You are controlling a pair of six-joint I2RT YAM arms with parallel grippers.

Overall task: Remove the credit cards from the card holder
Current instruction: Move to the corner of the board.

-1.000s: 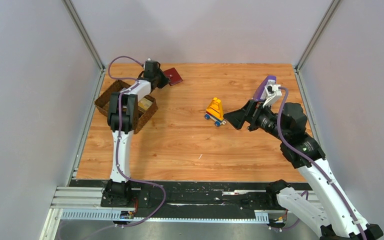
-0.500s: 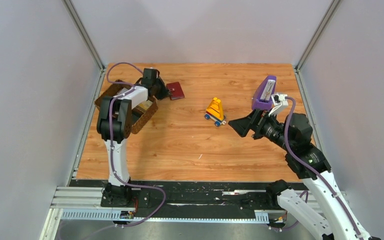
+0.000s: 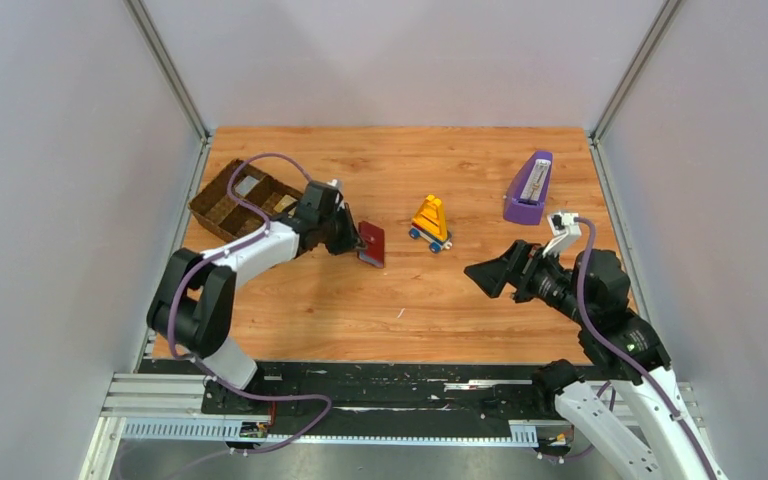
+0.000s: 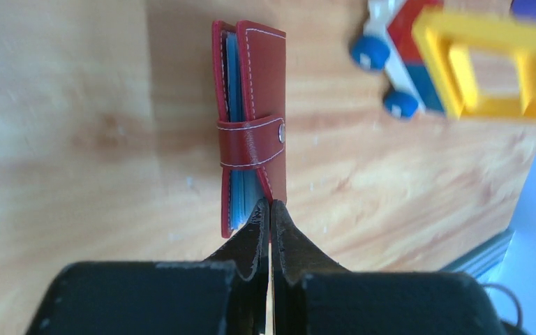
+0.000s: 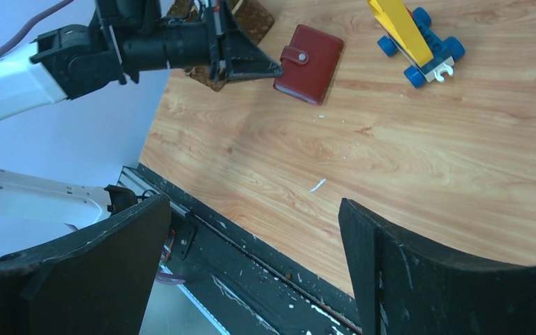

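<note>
contents of card holder (image 4: 265, 105) hidden by its shut cover, toy cart (image 4: 434, 70) cut off by top edge
</note>
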